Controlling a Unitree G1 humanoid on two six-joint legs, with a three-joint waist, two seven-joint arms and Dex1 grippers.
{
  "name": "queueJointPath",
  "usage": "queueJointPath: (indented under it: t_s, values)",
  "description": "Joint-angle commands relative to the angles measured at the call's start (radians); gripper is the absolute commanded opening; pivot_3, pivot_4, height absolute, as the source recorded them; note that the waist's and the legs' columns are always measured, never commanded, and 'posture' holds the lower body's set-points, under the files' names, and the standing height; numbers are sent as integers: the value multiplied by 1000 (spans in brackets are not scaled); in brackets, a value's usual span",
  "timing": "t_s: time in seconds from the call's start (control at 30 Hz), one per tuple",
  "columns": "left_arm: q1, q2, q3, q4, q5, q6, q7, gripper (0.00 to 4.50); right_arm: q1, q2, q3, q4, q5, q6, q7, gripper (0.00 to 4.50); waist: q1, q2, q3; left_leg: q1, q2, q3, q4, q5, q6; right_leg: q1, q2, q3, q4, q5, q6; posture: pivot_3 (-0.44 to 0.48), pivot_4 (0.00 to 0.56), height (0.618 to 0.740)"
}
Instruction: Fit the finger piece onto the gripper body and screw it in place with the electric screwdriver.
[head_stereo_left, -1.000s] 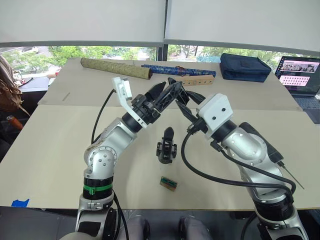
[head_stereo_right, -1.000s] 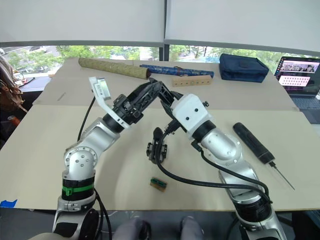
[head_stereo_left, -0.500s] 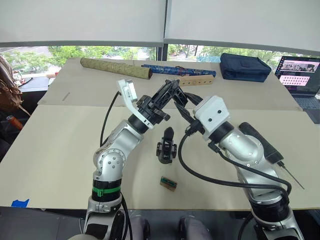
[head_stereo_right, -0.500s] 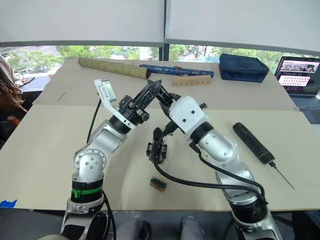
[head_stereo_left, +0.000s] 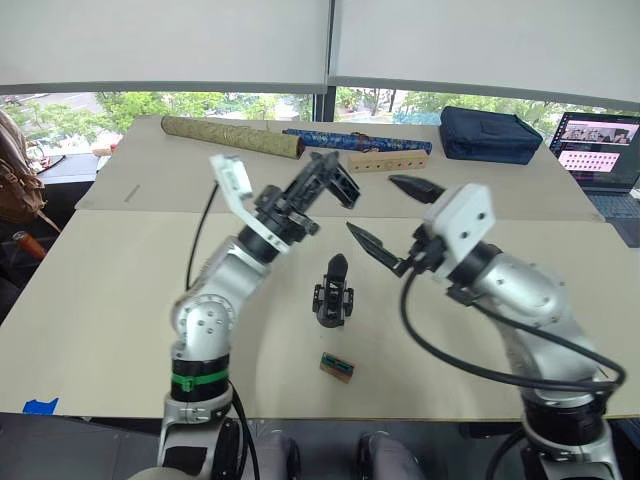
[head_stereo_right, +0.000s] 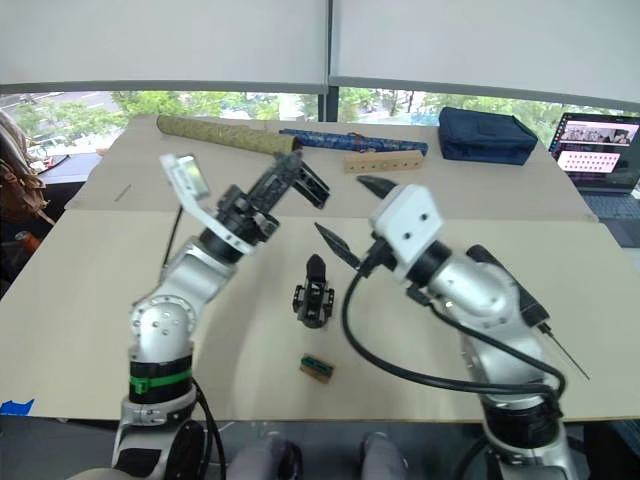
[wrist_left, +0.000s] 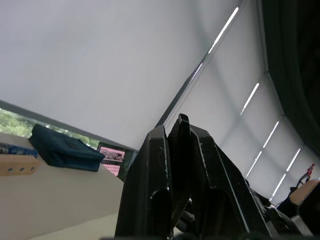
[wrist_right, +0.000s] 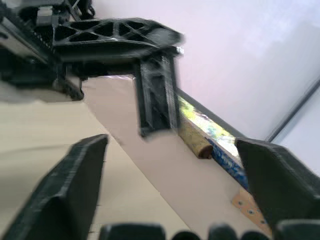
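Beige board is covering the worktable (head_stereo_left: 120, 300), with drawn blinds and a strip of window behind it. Taking the gripper body (head_stereo_left: 333, 291) as the landmark: it is standing on the board between the two arms, its pointed finger sticking up, touched by neither gripper.

Above it and to its left, the left gripper (head_stereo_left: 335, 180) is hanging in the air with its fingers pressed onto a small black piece, the finger piece (head_stereo_left: 341, 186) by the look of it; the right wrist view is showing that piece (wrist_right: 157, 92) jutting down from the closed fingers. To the right of the body and higher, the right gripper (head_stereo_left: 392, 215) is hovering with its fingers spread wide and nothing between them.

Well to the body's right, the electric screwdriver (head_stereo_right: 510, 280) is lying on the board, partly hidden behind the right arm, its thin bit pointing toward the near edge. Just in front of the body a small tan-and-green block (head_stereo_left: 337, 367) is lying. Far behind it, an olive rolled tube (head_stereo_left: 232, 137), a drilled wooden bar (head_stereo_left: 388, 160) and a navy pouch (head_stereo_left: 490, 134) are resting.

The piece is being held only near one end, so it could twist or drop on the way down. The body is standing free, so a skewed push could tip it or slide it away.
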Motion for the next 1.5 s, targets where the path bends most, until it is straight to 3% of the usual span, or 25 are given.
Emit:
queueJointPath:
  t_s: [0.03,0.2,0.33,0.47,0.67,0.87,1.13,1.23,1.5]
  values:
    - [-43,194,27,10,-88,138,-204,51,-34,-135,-143,-31,322,222,152,4500,-1,0,0,0,1,0,0,0,0,0,0,0,0,0,0,0,150,740]
    - [-130,434,-19,64,-113,293,-449,51,-47,-280,-206,4,608,425,212,4500,2,0,1,-1,1,-1,-1,0,0,-1,0,0,0,0,-1,0,150,740]
    - [-175,513,-95,82,-52,323,-610,51,-55,-333,-166,13,716,527,192,4500,4,0,1,-1,1,0,-1,-1,1,0,0,2,-1,0,-1,0,150,740]
    - [-190,514,-186,93,50,288,-693,51,-83,-270,-112,12,805,585,63,4500,3,0,1,-1,1,0,-1,-1,1,0,0,2,-1,0,-1,0,150,740]
    - [-196,438,-231,97,94,292,-703,51,-115,-173,-31,8,842,600,-79,4500,3,0,1,-2,1,0,-1,-1,1,-1,0,2,0,0,-1,0,150,740]
    - [-205,370,-231,100,119,280,-687,51,-148,-123,21,18,881,603,-141,4500,3,0,1,-3,0,0,-1,-1,1,-1,0,2,0,0,-1,0,150,740]
    - [-197,373,-260,91,173,270,-725,51,-167,-123,43,35,905,604,-144,4500,3,0,1,-2,0,0,-1,-1,1,-1,0,2,0,0,-1,0,150,740]
    - [-193,374,-267,93,186,268,-734,51,-171,-120,45,40,903,602,-141,3698,3,0,1,-2,0,0,0,-1,1,-1,0,2,0,0,-1,0,150,740]
    - [-195,366,-276,102,220,254,-750,51,-161,-112,49,42,891,592,-136,898,3,0,1,-3,1,0,-1,-1,1,-2,0,2,0,0,-1,0,150,740]
